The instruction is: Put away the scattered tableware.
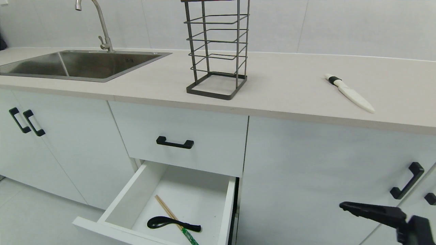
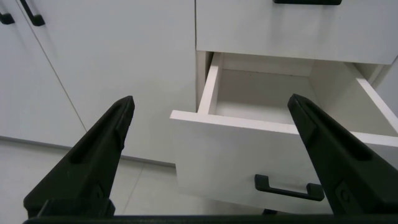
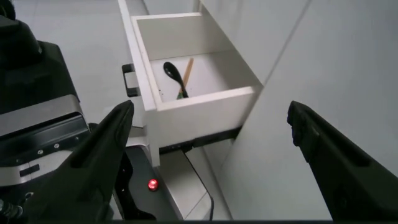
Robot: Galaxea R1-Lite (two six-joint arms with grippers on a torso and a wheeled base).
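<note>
On the counter (image 1: pixel 289 85) a wire rack (image 1: pixel 211 92) stands upright, with the sink (image 1: pixel 102 80) and tap (image 1: pixel 102 23) at 10 o'clock from it. The knife (image 1: pixel 349 92) lies flat at 4 o'clock of the rack, well apart, near the counter's front edge. At 6 o'clock below the rack the drawer (image 1: pixel 124 197) is pulled out. Inside lie chopsticks (image 1: pixel 167 208) with a black spoon (image 1: pixel 172 222) across them. The left gripper (image 2: pixel 211 99), fingers apart, faces the drawer's front. The right gripper (image 3: pixel 210 109), also spread, hangs at 3 o'clock of the drawer.
</note>
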